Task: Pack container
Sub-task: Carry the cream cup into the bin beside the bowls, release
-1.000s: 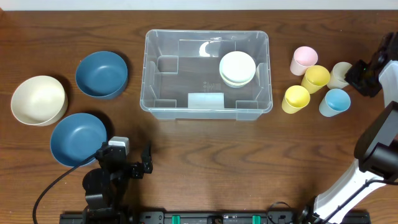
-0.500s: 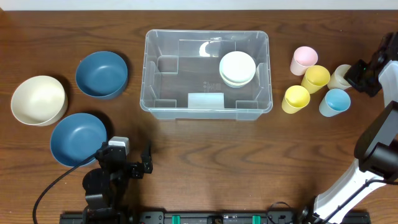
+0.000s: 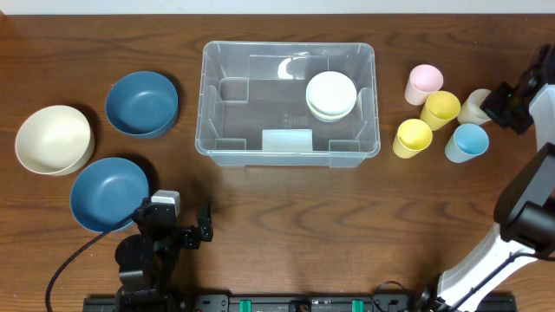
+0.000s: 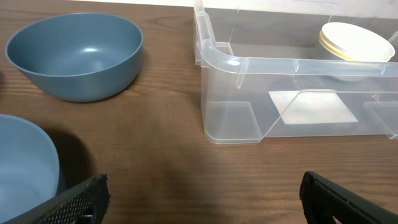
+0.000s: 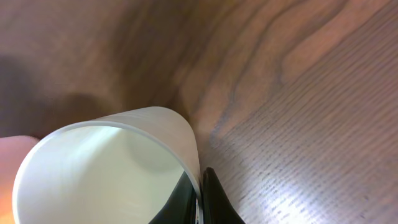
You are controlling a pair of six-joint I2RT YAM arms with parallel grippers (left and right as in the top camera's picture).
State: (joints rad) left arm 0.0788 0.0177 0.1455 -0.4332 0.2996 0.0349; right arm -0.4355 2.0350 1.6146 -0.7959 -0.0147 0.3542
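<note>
The clear container (image 3: 286,46) stands at the table's middle back, with stacked white bowls (image 3: 331,94) in its right end. The left wrist view shows its rim (image 4: 280,64) and the white bowls (image 4: 356,42). My right gripper (image 3: 496,104) is at the far right, shut on the wall of a cream cup (image 3: 473,105). In the right wrist view one finger is inside and one outside the cream cup (image 5: 106,168), at the gripper (image 5: 200,182). My left gripper (image 3: 205,224) rests open near the front left, with only bare wood between its fingers (image 4: 204,184).
A pink cup (image 3: 424,82), two yellow cups (image 3: 440,108) (image 3: 412,137) and a light blue cup (image 3: 468,141) stand right of the container. Left of it are two blue bowls (image 3: 141,102) (image 3: 109,192) and a cream bowl (image 3: 54,139).
My right gripper has closed its jaws onto the cream cup's wall. The left arm, bowls and container have not moved.
</note>
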